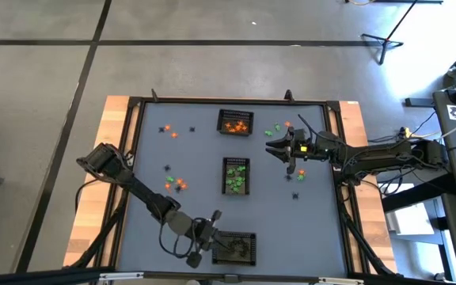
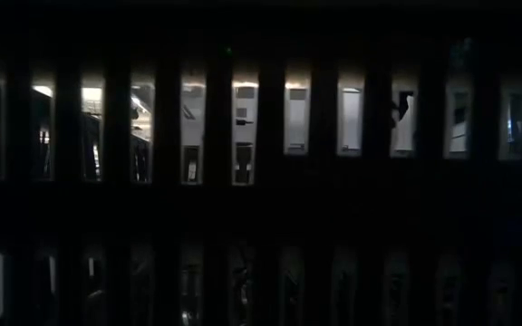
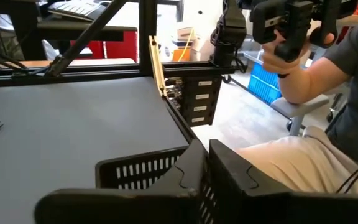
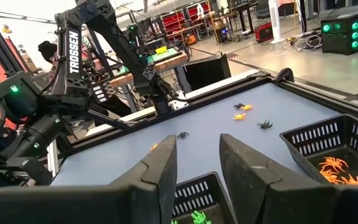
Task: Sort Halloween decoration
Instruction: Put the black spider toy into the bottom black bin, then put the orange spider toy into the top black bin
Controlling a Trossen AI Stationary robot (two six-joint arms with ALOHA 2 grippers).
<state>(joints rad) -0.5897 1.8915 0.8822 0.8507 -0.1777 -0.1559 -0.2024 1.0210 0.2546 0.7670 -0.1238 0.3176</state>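
Jaws of the right gripper (image 1: 285, 152) stand open and empty above scattered trinkets (image 1: 276, 130); left gripper (image 1: 210, 234), nearly closed, sits at the near basket (image 1: 248, 237). Trinkets look light, springy; pinch each across the body.

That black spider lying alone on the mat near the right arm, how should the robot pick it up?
Judging from the high view, the black spider lies flat and clear of other trinkets, so the right gripper should probably descend from straight above and pinch its small body, not its thin splayed legs.
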